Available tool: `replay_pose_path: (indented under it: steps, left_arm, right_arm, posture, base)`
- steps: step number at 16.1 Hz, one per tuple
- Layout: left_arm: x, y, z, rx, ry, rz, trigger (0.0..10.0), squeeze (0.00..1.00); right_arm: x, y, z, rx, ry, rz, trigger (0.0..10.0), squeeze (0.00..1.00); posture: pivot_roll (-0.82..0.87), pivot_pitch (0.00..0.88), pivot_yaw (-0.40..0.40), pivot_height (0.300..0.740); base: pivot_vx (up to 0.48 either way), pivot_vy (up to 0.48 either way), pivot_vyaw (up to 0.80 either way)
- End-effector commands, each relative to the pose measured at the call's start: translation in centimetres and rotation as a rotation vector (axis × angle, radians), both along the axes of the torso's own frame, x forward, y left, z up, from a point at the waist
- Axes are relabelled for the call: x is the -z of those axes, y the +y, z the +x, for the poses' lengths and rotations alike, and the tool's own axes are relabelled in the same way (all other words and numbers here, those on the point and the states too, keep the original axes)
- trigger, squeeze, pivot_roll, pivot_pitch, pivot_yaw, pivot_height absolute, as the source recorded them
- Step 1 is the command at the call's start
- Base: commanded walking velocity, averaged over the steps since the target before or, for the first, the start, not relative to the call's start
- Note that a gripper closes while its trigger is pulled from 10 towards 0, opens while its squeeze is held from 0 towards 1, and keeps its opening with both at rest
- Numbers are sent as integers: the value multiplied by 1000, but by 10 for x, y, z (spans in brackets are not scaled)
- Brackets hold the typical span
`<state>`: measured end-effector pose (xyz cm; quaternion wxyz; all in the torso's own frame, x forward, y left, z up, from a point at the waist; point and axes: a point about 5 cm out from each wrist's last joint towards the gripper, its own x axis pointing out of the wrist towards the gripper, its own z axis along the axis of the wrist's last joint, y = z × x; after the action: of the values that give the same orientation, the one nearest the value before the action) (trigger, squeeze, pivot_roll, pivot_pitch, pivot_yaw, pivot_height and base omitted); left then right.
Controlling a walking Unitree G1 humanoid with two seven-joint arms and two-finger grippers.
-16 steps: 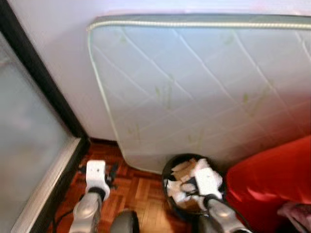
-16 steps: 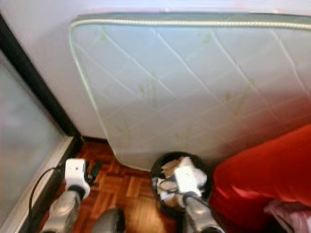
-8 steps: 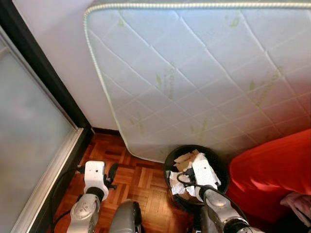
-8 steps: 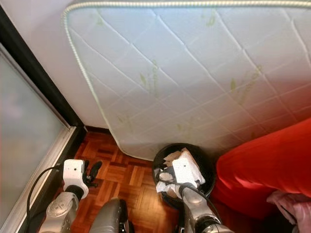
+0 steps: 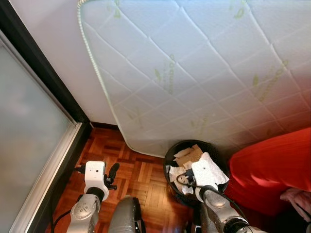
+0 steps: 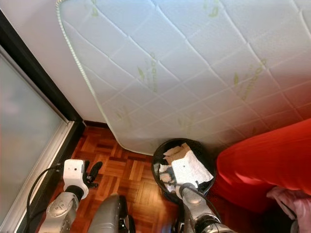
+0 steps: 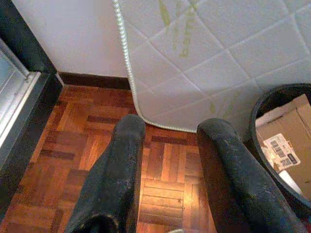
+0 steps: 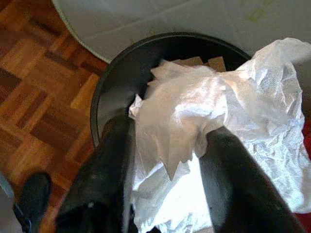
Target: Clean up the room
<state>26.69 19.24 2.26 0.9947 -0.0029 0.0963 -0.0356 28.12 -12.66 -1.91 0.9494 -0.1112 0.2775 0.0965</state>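
Note:
A black round waste bin (image 5: 170,156) stands on the parquet floor against a leaning mattress, with cardboard (image 5: 190,154) and crumpled paper inside. My right gripper (image 8: 170,138) hangs just above the bin's opening, shut on a crumpled white paper sheet (image 8: 194,107), which also shows over the bin (image 5: 210,171). The sheet bulges out between the two black fingers (image 8: 109,155) and hides part of the bin. My left gripper (image 7: 171,127) is open and holds nothing, low over the floor to the left of the bin (image 7: 282,145).
A white quilted mattress (image 5: 204,73) leans on the wall behind the bin. A red cushioned piece (image 5: 272,170) presses close on the bin's right, with pink cloth (image 5: 299,199) beside it. A frosted glass door with a dark frame (image 5: 29,136) borders the left.
The whole picture has shifted and sharpened, so the camera moved. My right gripper stays over the bin with the paper, which now spreads more to the right. The left arm has held still.

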Motion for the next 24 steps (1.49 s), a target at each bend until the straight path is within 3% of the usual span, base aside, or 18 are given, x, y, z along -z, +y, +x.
replay_pose_path:
  steps: [1,6,9,14,15,16,21,22,23,24]
  left_arm:
    - [4,6,-6,-14,25,4,10000,0]
    - [3,8,-8,-15,30,15,10000,0]
    - [3,6,-10,-12,32,13,10000,0]
    - [3,5,-10,-7,38,18,10000,0]
    - [3,5,-10,-6,39,18,10000,0]
    - [3,5,-10,-4,40,19,10000,0]
    - [3,4,-9,-1,46,23,10000,0]
    - [3,4,-9,-1,47,22,10000,0]
    - [4,4,-9,0,48,21,10000,0]
    - [4,3,-9,1,48,20,10000,0]
  right_arm:
    - [6,2,-6,-5,30,-5,10000,1000]
    - [9,8,-10,-57,27,-54,10000,1000]
    - [12,1,-13,11,35,-107,10000,1000]
    - [11,0,-13,13,29,-111,10000,1000]
    - [11,1,-13,25,27,-90,10000,902]
    - [11,2,-13,36,37,-35,10000,0]
    - [13,3,-14,41,67,1,10000,0]
    - [13,4,-14,51,70,21,10000,427]
    - [11,5,-12,63,65,43,10000,361]
    - [8,6,-9,85,53,79,10000,0]
  posture:
    - [130,246,72,632]
    - [132,241,74,632]
    - [128,234,78,632]
    - [127,220,82,632]
    - [125,217,82,632]
    - [125,217,82,632]
    - [120,205,81,632]
    - [118,201,80,632]
    - [115,197,79,632]
    - [114,191,78,632]
  base:
    - [0,0,0]
    - [0,0,0]
    - [0,0,0]
    - [0,0,0]
    - [0,0,0]
    - [0,0,0]
    - [0,0,0]
    - [0,0,0]
    - [0,0,0]
    - [0,0,0]
